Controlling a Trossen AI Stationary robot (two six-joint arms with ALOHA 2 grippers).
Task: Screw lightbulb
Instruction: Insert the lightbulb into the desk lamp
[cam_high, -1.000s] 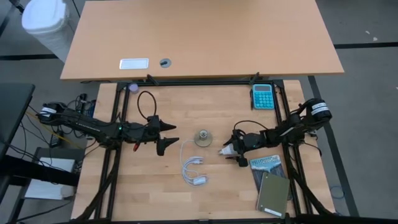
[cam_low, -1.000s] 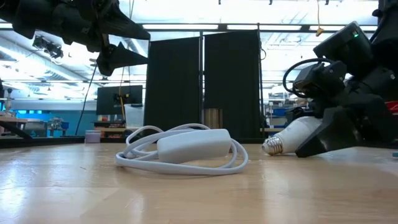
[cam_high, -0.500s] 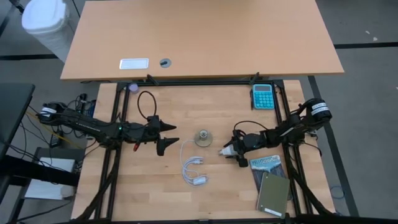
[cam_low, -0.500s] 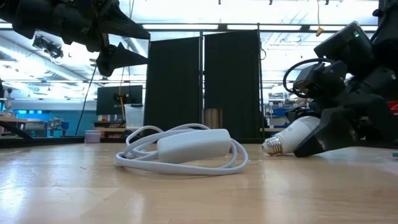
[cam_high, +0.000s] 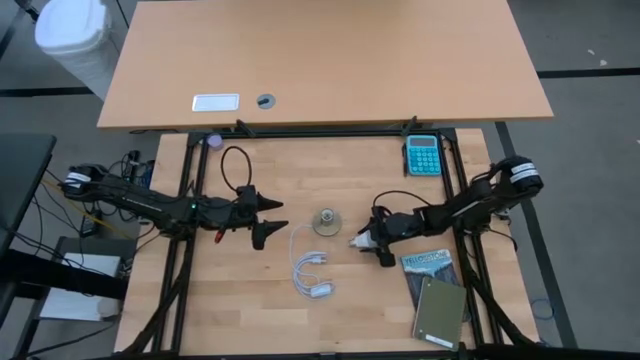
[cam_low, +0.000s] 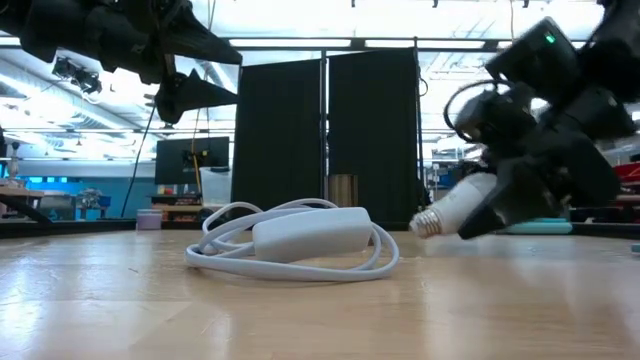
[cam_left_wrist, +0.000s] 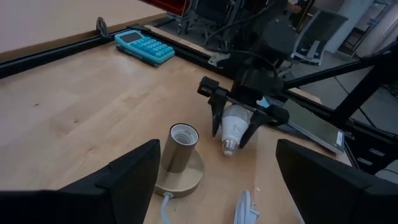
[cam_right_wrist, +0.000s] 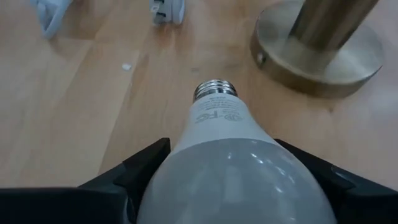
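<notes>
Behind the right gripper (cam_low: 490, 212), the lightbulb's (cam_low: 462, 204) globe is hidden between the fingers in the low view; only neck and screw base show. In the right wrist view the globe runs off the picture's edge. Beyond the bulb's tip, the brass socket (cam_right_wrist: 323, 43) is cut off above its stem.

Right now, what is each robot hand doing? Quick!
Left gripper: open, holding nothing, above the table.
Right gripper: closed on the lightbulb, beside the socket.
</notes>
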